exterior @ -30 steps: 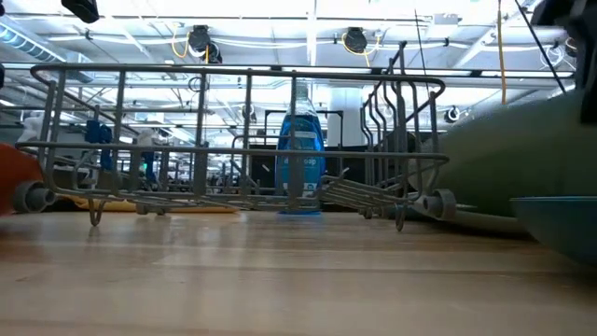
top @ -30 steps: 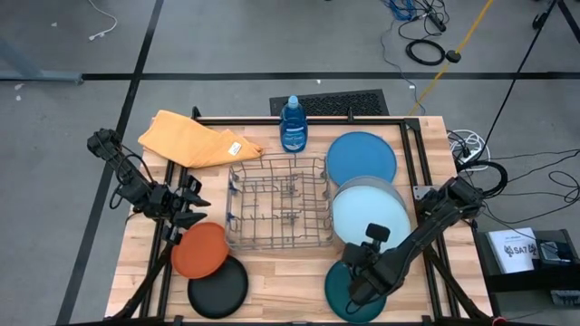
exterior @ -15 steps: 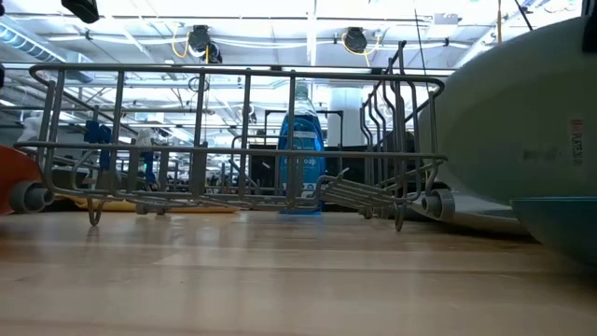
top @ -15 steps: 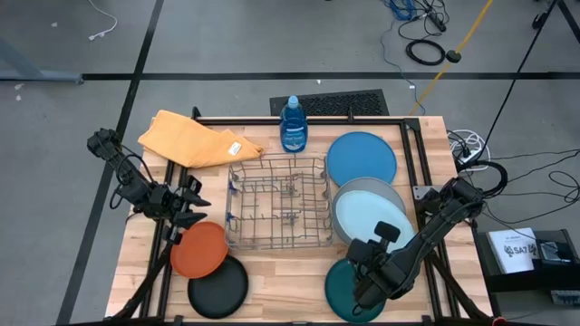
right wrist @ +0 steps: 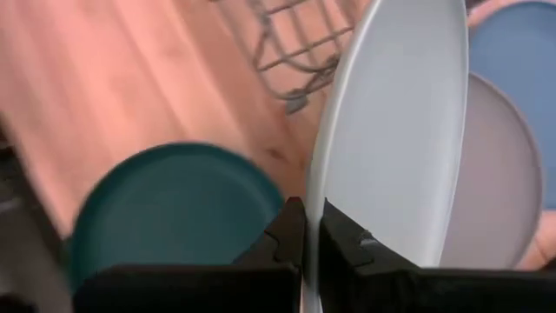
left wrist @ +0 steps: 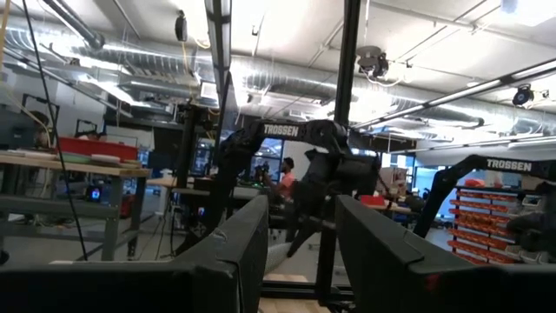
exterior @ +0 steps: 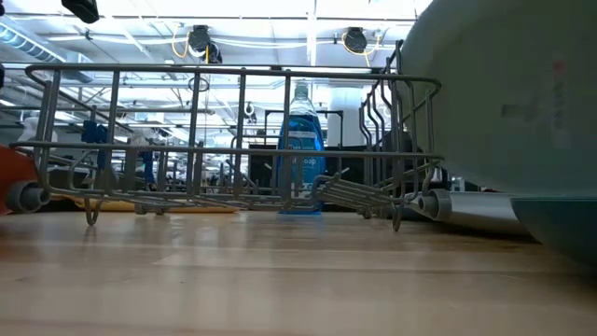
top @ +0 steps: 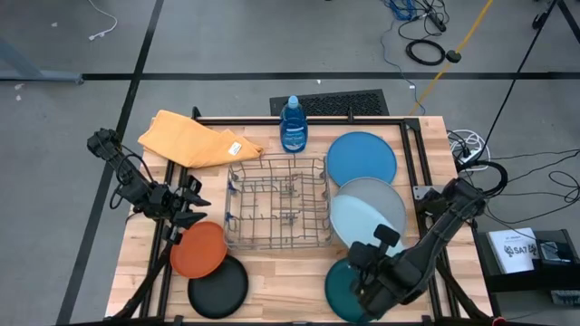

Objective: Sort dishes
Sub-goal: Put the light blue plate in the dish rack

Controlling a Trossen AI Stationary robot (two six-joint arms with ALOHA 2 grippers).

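My right gripper (top: 373,250) is shut on the light blue plate (top: 361,220), which stands tipped up over the grey plate (top: 385,193) at the table's right. The blue plate (top: 362,158) lies beyond them. The dark teal plate (top: 341,292) lies at the near edge under my right arm. The orange plate (top: 199,249) and the black plate (top: 217,287) lie flat at the near left. My left gripper (top: 193,209) is open and empty just beyond the orange plate. In the low view the light blue plate's underside (exterior: 504,93) fills the right. My right gripper pinches the light blue plate's rim (right wrist: 307,207) at its near edge, one finger (right wrist: 288,228) on each face. The fingers come from the table's near side, slanting. The plate is tilted steeply, near edge raised, far edge (top: 362,201) low over the grey plate.
The wire rack (top: 278,214) stands mid-table, just left of the lifted plate. A blue soap bottle (top: 293,124) stands behind the rack and an orange cloth (top: 195,140) lies at the far left. Bare wood lies in front of the rack.
My right gripper has risen with the light blue plate's near rim. The plate has tipped from nearly flat to steeply tilted, while its far edge has stayed low by the grey plate.
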